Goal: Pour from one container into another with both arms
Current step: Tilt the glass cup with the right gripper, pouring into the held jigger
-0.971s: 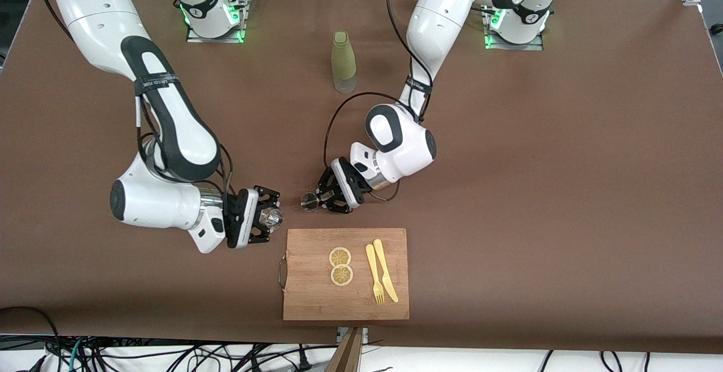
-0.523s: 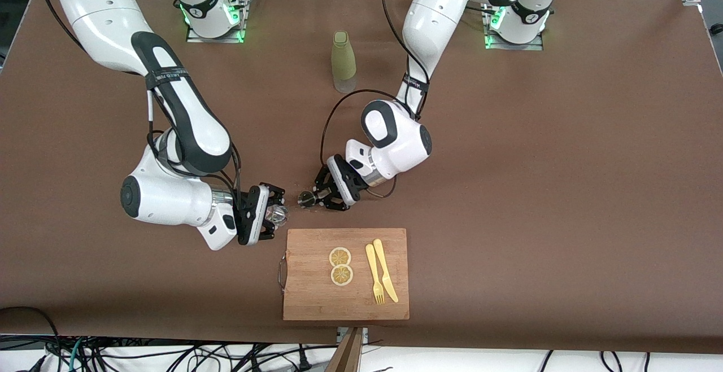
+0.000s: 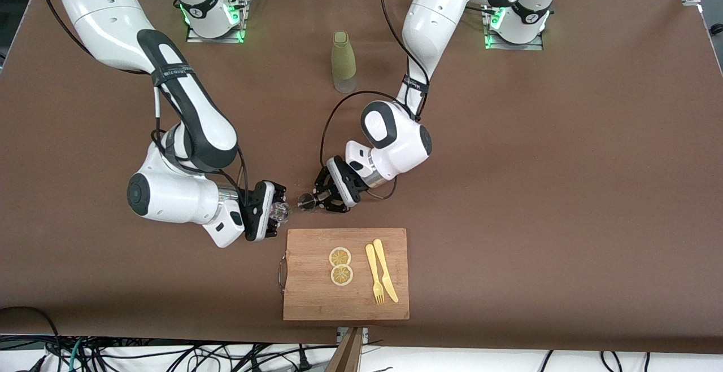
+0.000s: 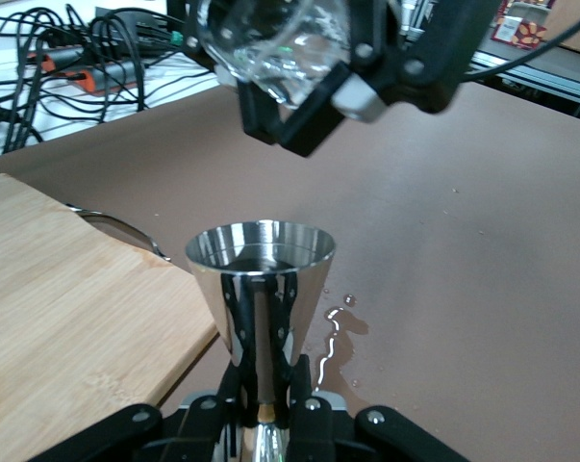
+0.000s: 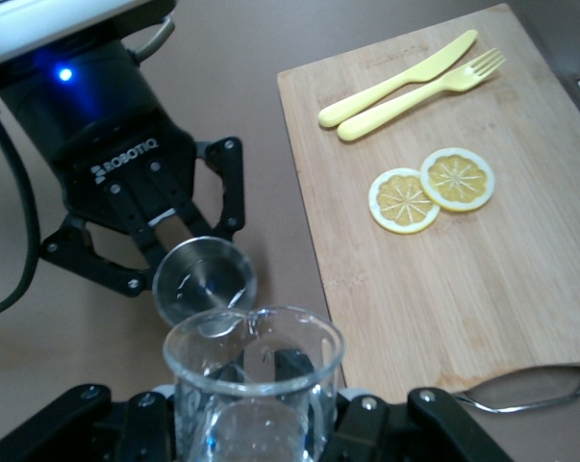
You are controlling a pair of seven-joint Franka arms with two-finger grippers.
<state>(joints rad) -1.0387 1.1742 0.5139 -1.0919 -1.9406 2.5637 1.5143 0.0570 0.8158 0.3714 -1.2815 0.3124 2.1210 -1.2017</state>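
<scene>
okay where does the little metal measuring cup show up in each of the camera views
Front view: the metal measuring cup is held in the left gripper, just above the cutting board.
Left wrist view: it stands at picture centre, with the right gripper's glass beaker above it.
Right wrist view: its open mouth shows just past the beaker's rim.
Shared landmark: the cutting board's metal handle.

Lemon slices (image 3: 340,265), fork (image 3: 373,274) and knife (image 3: 385,270) lie on the cutting board (image 3: 308,287); bottle (image 3: 343,61) stands farther away.
</scene>
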